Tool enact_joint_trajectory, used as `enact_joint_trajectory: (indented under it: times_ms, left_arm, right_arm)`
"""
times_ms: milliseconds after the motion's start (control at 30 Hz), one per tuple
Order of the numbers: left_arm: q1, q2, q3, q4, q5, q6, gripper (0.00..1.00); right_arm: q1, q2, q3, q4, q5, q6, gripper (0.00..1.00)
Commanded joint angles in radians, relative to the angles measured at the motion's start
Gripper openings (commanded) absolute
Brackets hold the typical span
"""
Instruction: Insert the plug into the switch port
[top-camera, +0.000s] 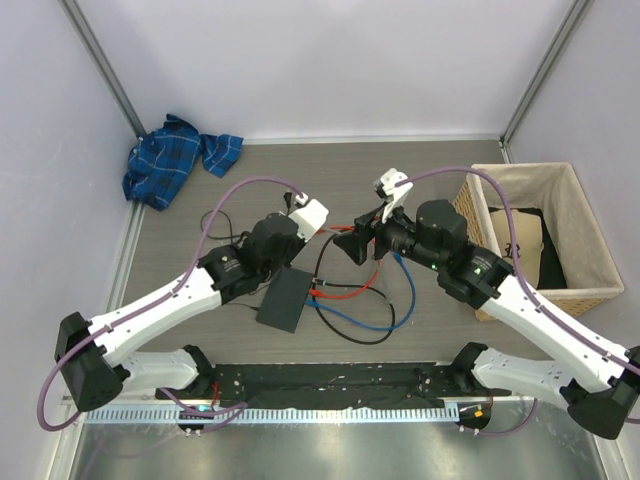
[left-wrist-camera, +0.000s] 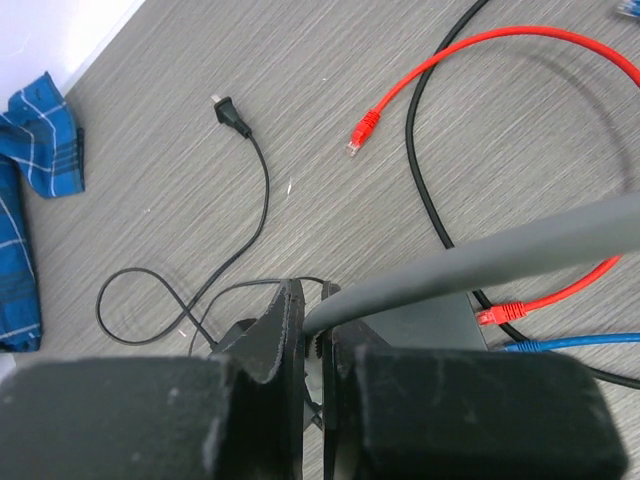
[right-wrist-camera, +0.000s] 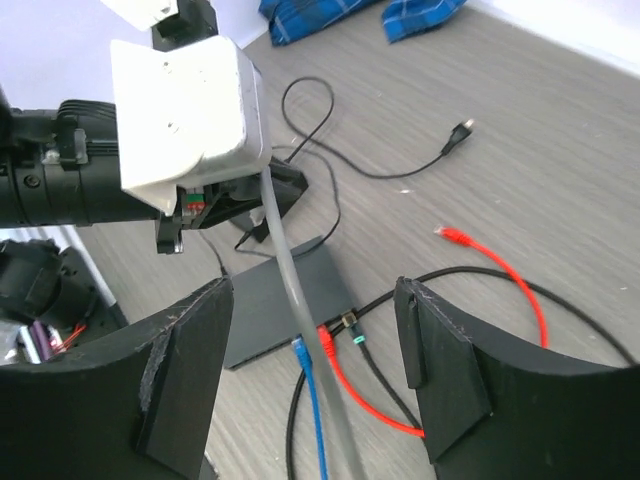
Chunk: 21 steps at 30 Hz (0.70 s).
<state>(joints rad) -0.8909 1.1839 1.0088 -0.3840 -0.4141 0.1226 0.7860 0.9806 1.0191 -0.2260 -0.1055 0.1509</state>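
R gripper (right-wrist-camera: 315, 290) jaws spread above cables. L gripper (left-wrist-camera: 310, 310) jaws pressed together; pinching what, can't tell. Black plug (right-wrist-camera: 350, 325) at switch edge beside red plug (right-wrist-camera: 325, 338) and blue plug (right-wrist-camera: 298, 347), seating depth unclear. Risk: if half-seated, an arm snagging cable loops (top-camera: 360, 320) pulls it out.

Table (top-camera: 430, 170) — matt grey wood-grain; switch (top-camera: 285, 300) matt dark plastic; blue checked cloth (top-camera: 165, 160); basket (top-camera: 575, 297) — woven wicker.

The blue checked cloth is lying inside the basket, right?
No. The blue checked cloth lies on the table in the far left corner, not inside the basket at the right. The top external view shows it.
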Motion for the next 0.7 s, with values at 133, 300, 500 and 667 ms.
enact_joint_trajectory:
  times_ms: [133, 300, 500, 667]
  left_arm:
    - [-0.036, -0.052, -0.022, 0.106, -0.040, 0.028, 0.00]
    - [-0.043, -0.058, -0.033, 0.109, -0.051, 0.037, 0.02]
    - [-0.043, -0.082, -0.038, 0.117, -0.118, -0.041, 0.32]
    - [-0.036, -0.173, -0.049, 0.067, -0.210, -0.292, 0.79]
  right_arm:
    - [-0.024, 0.088, 0.076, -0.018, -0.098, 0.029, 0.64]
    - [-0.033, 0.109, 0.093, 0.004, -0.129, 0.021, 0.38]
    - [-0.036, 0.154, 0.098, 0.007, -0.135, -0.143, 0.01]
    - [-0.036, 0.194, 0.058, 0.051, -0.048, -0.339, 0.01]
